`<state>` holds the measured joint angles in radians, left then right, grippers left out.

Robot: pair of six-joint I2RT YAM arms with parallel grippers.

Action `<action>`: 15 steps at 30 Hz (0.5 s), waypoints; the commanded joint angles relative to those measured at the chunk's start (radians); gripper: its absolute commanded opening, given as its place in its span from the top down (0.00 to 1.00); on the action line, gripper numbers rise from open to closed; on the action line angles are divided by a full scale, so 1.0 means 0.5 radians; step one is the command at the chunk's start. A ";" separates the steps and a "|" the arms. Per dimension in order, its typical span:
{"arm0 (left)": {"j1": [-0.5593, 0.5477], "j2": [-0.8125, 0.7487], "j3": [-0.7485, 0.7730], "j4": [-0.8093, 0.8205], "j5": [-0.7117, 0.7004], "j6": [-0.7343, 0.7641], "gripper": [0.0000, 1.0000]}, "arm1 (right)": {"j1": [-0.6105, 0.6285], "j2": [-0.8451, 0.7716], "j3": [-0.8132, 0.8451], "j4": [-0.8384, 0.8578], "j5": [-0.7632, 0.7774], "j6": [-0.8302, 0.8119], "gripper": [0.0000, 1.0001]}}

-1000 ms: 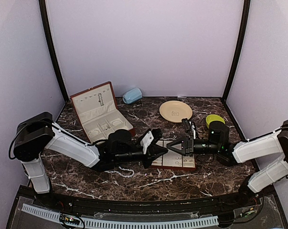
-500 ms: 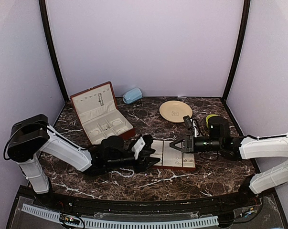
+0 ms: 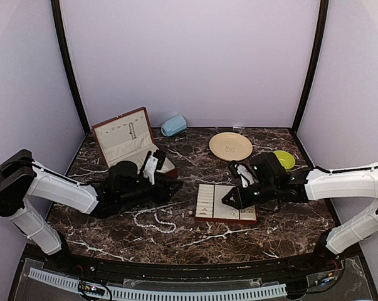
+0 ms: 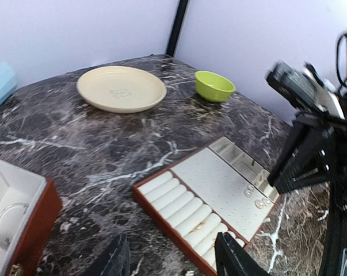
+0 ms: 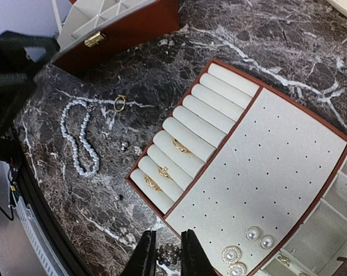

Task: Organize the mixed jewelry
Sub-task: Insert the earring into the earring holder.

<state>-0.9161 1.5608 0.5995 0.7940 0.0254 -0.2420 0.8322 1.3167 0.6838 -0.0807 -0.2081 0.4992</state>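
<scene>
The mixed jewelry lies partly on the marble. A strand of white pearls (image 5: 81, 144) (image 3: 155, 219), a gold ring (image 5: 119, 103) and tiny studs (image 5: 122, 146) lie left of the cream slotted tray (image 5: 277, 167) (image 3: 204, 202). The tray's rolls hold three gold rings (image 5: 163, 171), and pearl earrings (image 5: 254, 233) sit on its pinboard. My right gripper (image 5: 167, 241) (image 3: 228, 202) hovers over the tray's near corner, shut on a small dark beaded earring (image 5: 169, 253). My left gripper (image 4: 172, 247) (image 3: 170, 187) is open and empty, left of the tray (image 4: 219, 178).
The open red-brown box (image 3: 129, 147) (image 5: 127, 23) stands at the back left, close behind the left arm. A cream plate (image 3: 231, 146) (image 4: 121, 88), a green bowl (image 3: 283, 160) (image 4: 214, 85) and a light-blue object (image 3: 173, 125) sit toward the back.
The left gripper has opened and pulled back left from the tray toward the box. The right gripper, still shut, has tipped down over the tray's near corner.
</scene>
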 commanded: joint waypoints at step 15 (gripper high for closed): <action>0.579 -0.503 -0.093 -0.589 0.140 -0.423 0.44 | 0.238 0.371 0.266 -0.261 0.387 -0.040 0.86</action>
<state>-0.6430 1.3514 0.5766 0.5568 0.0689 -0.4397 0.9287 1.4719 0.7738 -0.1905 -0.0574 0.4831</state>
